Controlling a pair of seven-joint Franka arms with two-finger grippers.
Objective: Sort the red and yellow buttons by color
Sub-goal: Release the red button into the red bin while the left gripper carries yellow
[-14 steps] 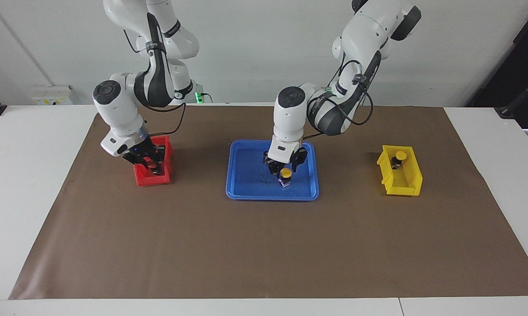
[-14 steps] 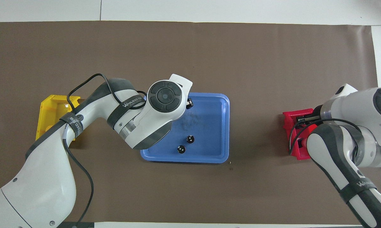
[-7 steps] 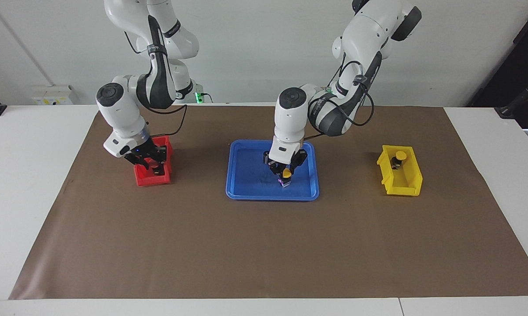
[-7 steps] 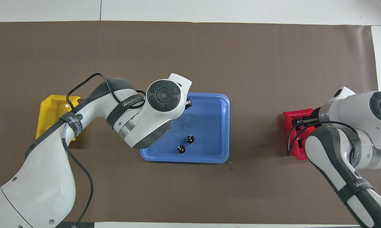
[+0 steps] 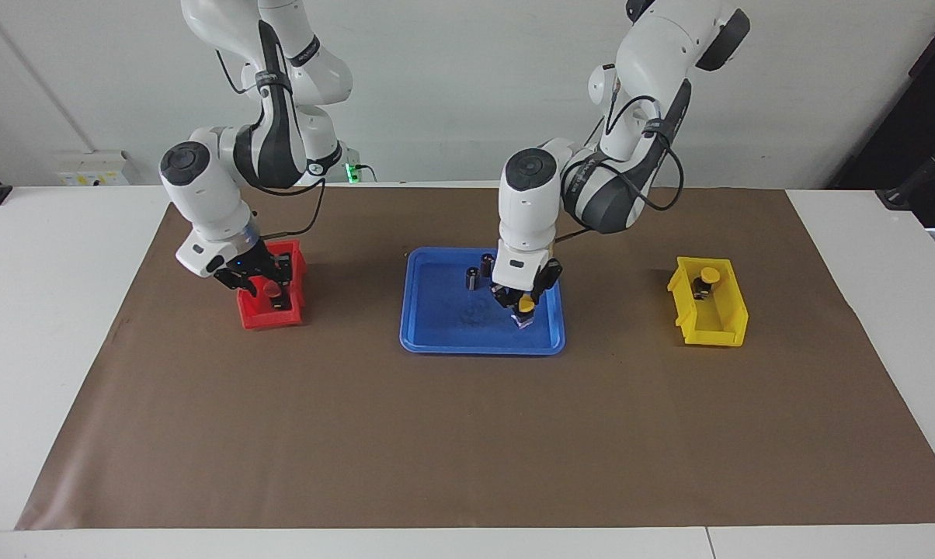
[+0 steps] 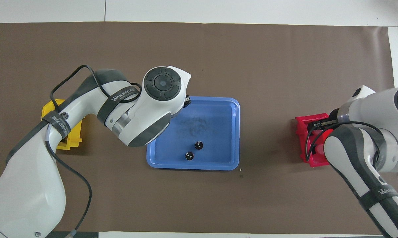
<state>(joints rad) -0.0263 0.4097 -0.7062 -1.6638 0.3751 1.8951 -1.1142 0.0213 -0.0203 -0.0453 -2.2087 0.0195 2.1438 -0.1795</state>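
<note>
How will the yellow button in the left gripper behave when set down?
The yellow button has a domed cap wider than its black body, so probably top-heavy, apt to tip. On its side it could roll. It looks small and rigid; the left gripper likely carries it easily.

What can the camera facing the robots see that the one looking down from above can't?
Only the facing view shows the yellow buttons: the left claw shut on a yellow button over the blue tray and a second yellow button in the yellow bin. Only the overhead view shows the white-dotted tops of the two dark cylinders. Both show tray, bins, cylinders and arms.
</note>
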